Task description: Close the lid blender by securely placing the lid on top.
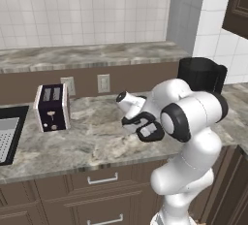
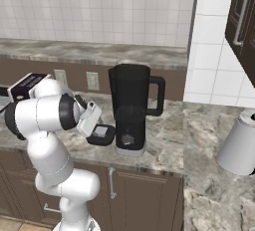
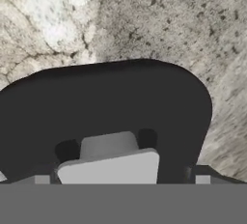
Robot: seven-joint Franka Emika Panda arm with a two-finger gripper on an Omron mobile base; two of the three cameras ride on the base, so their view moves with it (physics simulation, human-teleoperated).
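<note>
Black lid (image 2: 101, 134) beside blender (image 2: 131, 108); toaster (image 1: 52, 107) leftward.

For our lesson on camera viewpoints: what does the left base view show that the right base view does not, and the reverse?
Left base view alone: the sink at the left edge and the toaster's front. Right base view alone: a grey vessel. Shared: the blender, the lid, the wall outlets and the arm.
</note>
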